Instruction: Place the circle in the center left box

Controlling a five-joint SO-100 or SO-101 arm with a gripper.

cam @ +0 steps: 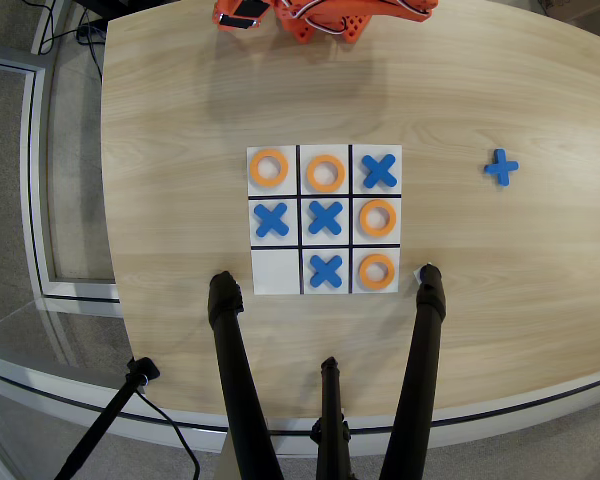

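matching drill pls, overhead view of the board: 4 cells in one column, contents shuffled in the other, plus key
Cells on the board:
1. top left cell
2. top right cell
3. bottom left cell
4. bottom middle cell

Contents:
A. blank
B. blue cross, blank cell on its left
C. orange ring
D. blue cross, ring on its left

Pairs: 1-C, 2-D, 3-A, 4-B.
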